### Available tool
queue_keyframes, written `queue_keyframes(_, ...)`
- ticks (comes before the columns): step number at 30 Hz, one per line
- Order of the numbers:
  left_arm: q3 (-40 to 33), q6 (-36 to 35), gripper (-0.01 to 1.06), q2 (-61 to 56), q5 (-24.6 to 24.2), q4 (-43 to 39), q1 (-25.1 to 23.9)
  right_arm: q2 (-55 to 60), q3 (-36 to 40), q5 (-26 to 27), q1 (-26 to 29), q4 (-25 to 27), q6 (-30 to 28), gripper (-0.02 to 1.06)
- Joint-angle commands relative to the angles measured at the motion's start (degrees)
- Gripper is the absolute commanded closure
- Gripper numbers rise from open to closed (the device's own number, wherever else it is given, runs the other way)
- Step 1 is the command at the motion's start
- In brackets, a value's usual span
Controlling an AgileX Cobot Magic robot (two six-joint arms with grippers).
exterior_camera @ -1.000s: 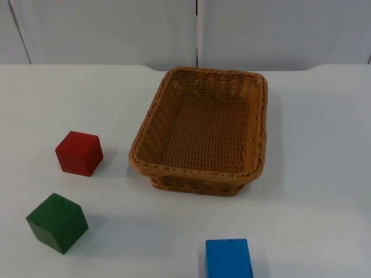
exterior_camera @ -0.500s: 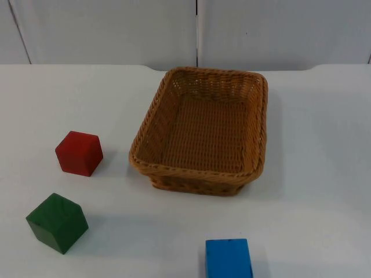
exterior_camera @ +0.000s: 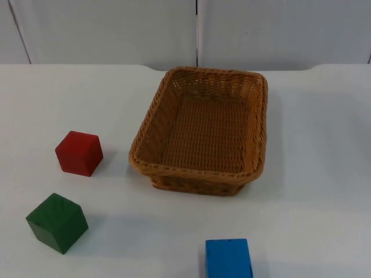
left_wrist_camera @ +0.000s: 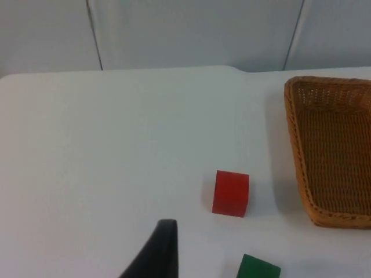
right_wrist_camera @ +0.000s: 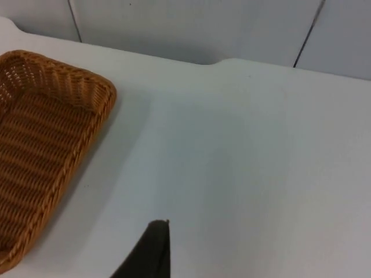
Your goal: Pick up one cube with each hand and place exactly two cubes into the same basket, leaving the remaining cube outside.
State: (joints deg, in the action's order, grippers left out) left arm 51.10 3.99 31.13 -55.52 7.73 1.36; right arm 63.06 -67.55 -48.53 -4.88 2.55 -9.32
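An empty brown wicker basket (exterior_camera: 143,145) sits mid-table. To its left rests a red cube (exterior_camera: 79,153), and a green cube (exterior_camera: 57,222) lies nearer the front. A blue cube (exterior_camera: 228,258) stands at the front edge, below the basket. In the left wrist view my left gripper (left_wrist_camera: 156,255) hangs over bare table, apart from the red cube (left_wrist_camera: 231,193), the green cube (left_wrist_camera: 258,269) and the basket (left_wrist_camera: 295,133). My right gripper (right_wrist_camera: 152,252) is held over bare table beside the basket's rim (right_wrist_camera: 98,110), touching nothing.
The white table (exterior_camera: 313,174) ends at a grey partition wall (exterior_camera: 116,29) behind the basket. Open surface lies to the right of the basket and between the cubes.
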Motion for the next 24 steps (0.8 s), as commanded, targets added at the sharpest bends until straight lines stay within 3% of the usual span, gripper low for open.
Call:
queue_keyframes(1, 0.9, 0.3, 0.0, 1.6, -0.1, 0.7, -0.1, 2.1, -1.8, 0.8, 0.3, 1.6, -1.9, -0.01)
queue_keyframes(4, 2.0, 1.0, 0.0, 4.7, -1.6, 0.8, -0.1, 7.7, -5.3, 1.3, 0.3, 8.8, -7.5, -0.01)
queue_keyframes(9, 2.2, 4.1, 0.0, 7.8, -3.0, 3.5, -0.1, 13.9, -9.2, 1.2, -1.5, 14.6, -12.5, -0.01)
queue_keyframes(17, 2.2, 7.8, 0.0, 13.2, -4.7, 7.2, -0.1, 22.4, -17.3, 1.0, -9.6, 14.2, -14.3, -0.01)
queue_keyframes(21, 2.2, 10.1, 0.0, 15.5, -5.6, 8.3, -0.1, 26.9, -22.2, -1.3, -14.1, 14.2, -15.8, -0.01)
queue_keyframes(24, 2.2, 11.9, 0.0, 18.3, -5.6, 8.4, -0.1, 31.5, -25.8, -6.2, -19.4, 14.1, -18.6, -0.01)
